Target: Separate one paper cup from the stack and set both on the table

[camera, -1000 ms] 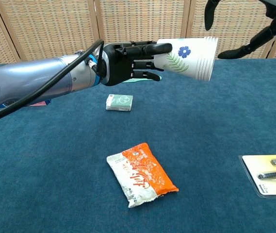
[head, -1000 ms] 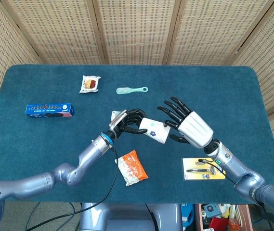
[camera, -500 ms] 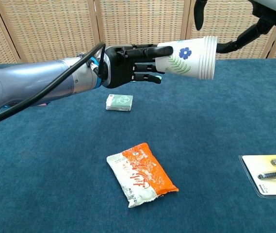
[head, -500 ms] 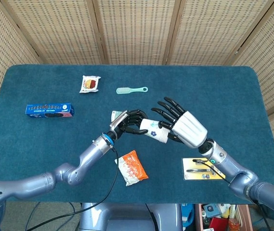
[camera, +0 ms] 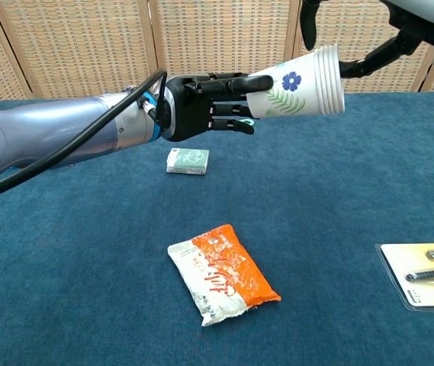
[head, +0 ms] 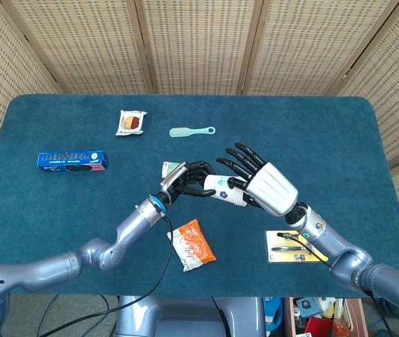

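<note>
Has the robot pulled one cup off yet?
Not yet. Done: the white flower-printed paper cup stack is off the blue table, held sideways in the left hand. In hand: the right hand spreads its fingers around the rim end. Left: pulling one cup off and setting both down.

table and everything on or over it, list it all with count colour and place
table: one, dark teal cloth.
paper cup stack: one, white with blue flower, held in the air over the middle.
orange packet: one, orange and white, near edge.
small pale packet: one, mid table.
blue box: one, left side.
snack wrapper: one, white and red, far side.
brush: one, mint green, far middle.
yellow card pack: one, near right.
left robot hand: black, grips the stack.
right robot hand: black fingers spread by the stack's rim.
</note>
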Action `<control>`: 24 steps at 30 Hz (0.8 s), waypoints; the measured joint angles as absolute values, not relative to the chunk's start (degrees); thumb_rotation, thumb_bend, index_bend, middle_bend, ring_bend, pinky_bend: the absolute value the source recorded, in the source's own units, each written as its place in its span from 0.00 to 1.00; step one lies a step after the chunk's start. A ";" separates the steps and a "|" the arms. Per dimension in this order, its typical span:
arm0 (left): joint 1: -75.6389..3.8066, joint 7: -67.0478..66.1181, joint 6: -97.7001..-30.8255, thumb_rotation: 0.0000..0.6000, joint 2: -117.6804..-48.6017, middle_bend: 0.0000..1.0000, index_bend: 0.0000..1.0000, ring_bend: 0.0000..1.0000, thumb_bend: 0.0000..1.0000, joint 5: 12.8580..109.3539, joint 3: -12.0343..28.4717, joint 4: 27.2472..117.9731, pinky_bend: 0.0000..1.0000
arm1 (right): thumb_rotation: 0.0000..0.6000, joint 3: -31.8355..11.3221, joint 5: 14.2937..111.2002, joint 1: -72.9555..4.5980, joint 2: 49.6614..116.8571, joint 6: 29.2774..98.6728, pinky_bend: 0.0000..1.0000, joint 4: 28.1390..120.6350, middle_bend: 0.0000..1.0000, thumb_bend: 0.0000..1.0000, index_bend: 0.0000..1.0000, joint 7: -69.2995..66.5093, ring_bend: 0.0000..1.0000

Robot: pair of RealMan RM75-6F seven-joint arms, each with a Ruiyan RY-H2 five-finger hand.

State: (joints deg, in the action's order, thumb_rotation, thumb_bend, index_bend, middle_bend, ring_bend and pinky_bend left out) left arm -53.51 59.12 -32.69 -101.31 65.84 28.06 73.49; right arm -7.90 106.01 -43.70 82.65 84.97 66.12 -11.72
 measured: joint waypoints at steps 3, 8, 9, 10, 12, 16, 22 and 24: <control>-53.44 59.19 -32.69 1.00 -101.32 0.54 0.50 0.49 0.07 66.08 28.10 73.54 0.50 | 1.00 -7.65 105.92 -43.72 82.86 85.22 0.14 65.72 0.25 0.53 0.58 -11.51 0.14; -53.37 59.43 -32.56 1.00 -101.36 0.54 0.50 0.49 0.07 66.35 28.14 73.58 0.50 | 1.00 -7.21 105.70 -43.71 83.33 85.61 0.15 65.15 0.22 0.56 0.62 -11.69 0.15; -53.36 59.48 -32.50 1.00 -101.37 0.54 0.50 0.49 0.07 66.32 28.15 73.53 0.50 | 1.00 -7.17 105.66 -43.71 83.46 85.83 0.15 65.05 0.22 0.56 0.62 -11.88 0.15; -53.37 59.48 -32.44 1.00 -101.39 0.54 0.50 0.49 0.07 66.30 28.16 73.44 0.50 | 1.00 -7.14 105.63 -43.71 83.54 85.97 0.15 64.94 0.22 0.56 0.62 -12.05 0.15; -53.37 59.47 -32.38 1.00 -101.43 0.54 0.50 0.49 0.07 66.26 28.16 73.34 0.50 | 1.00 -7.11 105.54 -43.74 83.73 86.29 0.15 64.67 0.23 0.57 0.62 -12.32 0.15; -53.37 59.40 -32.21 1.00 -101.54 0.54 0.50 0.49 0.07 66.23 28.09 73.23 0.50 | 1.00 -7.02 105.50 -43.83 83.92 86.82 0.15 64.18 0.24 0.57 0.62 -12.66 0.16; -53.41 59.24 -32.11 1.00 -101.76 0.54 0.50 0.49 0.07 66.14 28.12 73.03 0.50 | 1.00 -6.76 105.27 -43.77 84.10 87.32 0.16 63.59 0.24 0.57 0.65 -12.88 0.16; -53.42 59.19 -32.06 1.00 -101.82 0.54 0.50 0.49 0.07 66.13 28.11 73.01 0.50 | 1.00 -6.66 105.24 -43.74 84.29 87.60 0.17 63.33 0.23 0.58 0.66 -12.96 0.16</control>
